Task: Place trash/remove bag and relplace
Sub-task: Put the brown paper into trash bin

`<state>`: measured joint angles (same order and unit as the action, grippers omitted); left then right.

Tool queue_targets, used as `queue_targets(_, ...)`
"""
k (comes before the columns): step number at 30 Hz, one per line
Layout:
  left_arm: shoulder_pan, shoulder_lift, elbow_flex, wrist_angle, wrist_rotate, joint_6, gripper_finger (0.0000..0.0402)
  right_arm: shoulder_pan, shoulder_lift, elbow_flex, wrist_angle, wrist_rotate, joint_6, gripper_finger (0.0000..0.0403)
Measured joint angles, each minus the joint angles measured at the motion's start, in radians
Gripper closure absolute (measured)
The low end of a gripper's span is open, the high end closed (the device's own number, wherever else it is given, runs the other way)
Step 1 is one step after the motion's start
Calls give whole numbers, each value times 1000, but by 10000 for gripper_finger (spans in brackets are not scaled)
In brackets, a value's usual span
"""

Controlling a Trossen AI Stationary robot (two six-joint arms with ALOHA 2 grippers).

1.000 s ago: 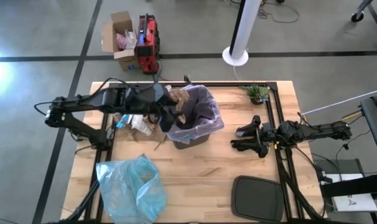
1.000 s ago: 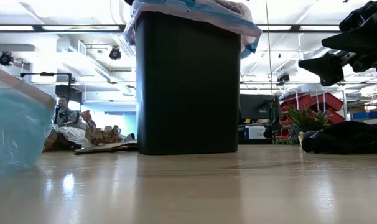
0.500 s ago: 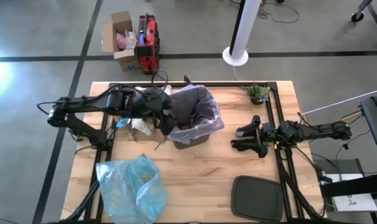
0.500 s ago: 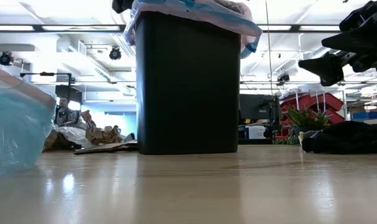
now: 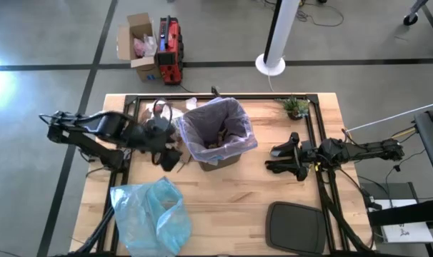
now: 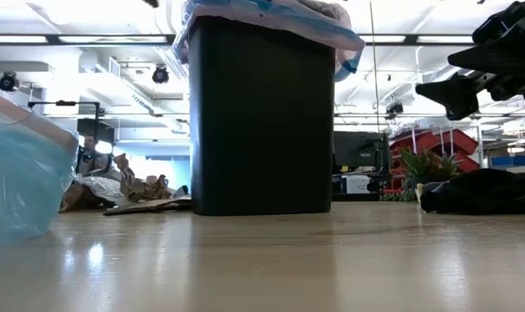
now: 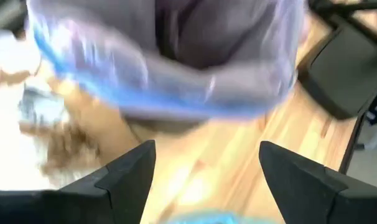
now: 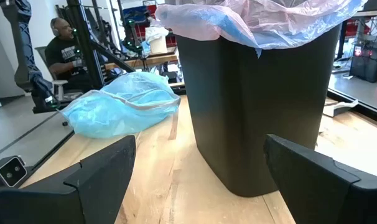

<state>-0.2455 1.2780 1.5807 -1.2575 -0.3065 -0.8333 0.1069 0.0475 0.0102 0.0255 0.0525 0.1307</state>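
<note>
The black bin [image 6: 262, 113] stands at the middle of the table, lined with the pale lavender-pink bag [image 5: 239, 145], whose rim folds over the bin's top [image 8: 251, 22]. Brown trash scraps [image 5: 220, 135] lie inside the bag; more trash [image 6: 137, 189] lies on the table to the bin's left [image 7: 55, 140]. My left gripper [image 5: 171, 158] hangs open just left of the bin, slanting down, with nothing between its fingers [image 7: 129, 171]. My right gripper [image 5: 277, 158] waits open to the bin's right, pointing level at the bin [image 8: 201, 186].
A crumpled light-blue plastic bag [image 5: 151, 218] lies at the near left. A black lid [image 5: 295, 227] rests at the near right, a small plant [image 5: 295, 107] at the far right. A person sits beyond the table [image 8: 61, 37].
My left gripper has drawn back from over the bin's left rim toward the table's left and near side, sinking a little and turning. The brown scrap that showed at it over the bin is no longer with it.
</note>
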Motion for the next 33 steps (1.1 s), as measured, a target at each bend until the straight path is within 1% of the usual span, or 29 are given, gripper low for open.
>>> queue_targets(3, -64, 0, -52, 9, 0, -66, 140, 0, 0, 0, 0, 0, 0, 64)
queue_targets(7, -126, 11, -159, 71, 0, -119, 149, 0, 0, 0, 0, 0, 0, 64)
queue_targets(11, -154, 12, -309, 199, -34, -155, 155, 0, 0, 0, 0, 0, 0, 64)
queue_targets(13, -160, 12, -385, 287, -88, -155, 158, 0, 0, 0, 0, 0, 0, 64)
queue_targets(19, -157, 12, -602, 645, -329, -122, 162, 0, 0, 0, 0, 0, 0, 64)
queue_targets(23, -133, 26, -722, 870, -410, -28, 160, 0, 0, 0, 0, 0, 0, 64)
queue_targets(26, -77, 56, -782, 1033, -411, 37, 160, 0, 0, 0, 0, 0, 0, 64)
queue_targets(29, -11, 90, -808, 1170, -411, 106, 163, 0, 0, 0, 0, 0, 0, 64)
queue_targets(33, 85, 144, -793, 1303, -409, 237, 173, 0, 0, 0, 0, 0, 0, 64)
